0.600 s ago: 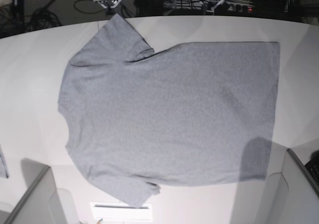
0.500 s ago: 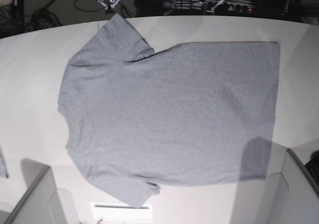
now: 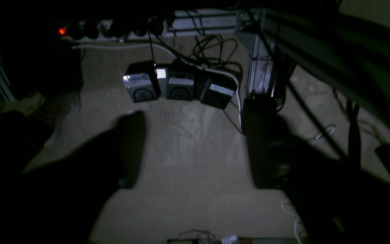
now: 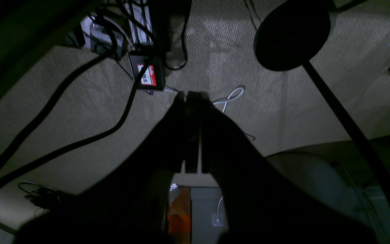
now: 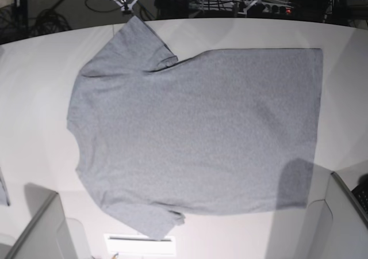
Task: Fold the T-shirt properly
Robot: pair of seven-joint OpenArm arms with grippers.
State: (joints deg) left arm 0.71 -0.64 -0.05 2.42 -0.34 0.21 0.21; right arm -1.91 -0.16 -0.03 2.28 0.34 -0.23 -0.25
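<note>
**Grey T-shirt spread flat on a white table, both arms held off to the sides**

In the base view, two pale grey arm housings sit at the bottom corners, one at lower left (image 5: 43, 230) and one at lower right (image 5: 342, 218). Between them, at the near edge, lies a small white label (image 5: 140, 244). A sliver of grey cloth (image 5: 3, 190) shows at the left edge.

Beyond that, the T-shirt (image 5: 195, 135) lies flat and plain side up on the white table (image 5: 34, 86). Its neck and shoulders point left, its straight hem runs down the right side. One sleeve reaches toward the near edge, the other toward the far edge. A dark shadow covers the near hem corner.

Farthest back, past the table, are cables and dark equipment on the floor.

In the left wrist view, the left gripper (image 3: 195, 152) hangs over carpet with its two dark fingers set wide apart and nothing between them. Power adapters (image 3: 178, 88) lie farther off.

In the right wrist view, the right gripper (image 4: 190, 96) points at carpeted floor, its fingers pressed together, holding nothing. A round dark stand base (image 4: 291, 34) lies beyond.
</note>
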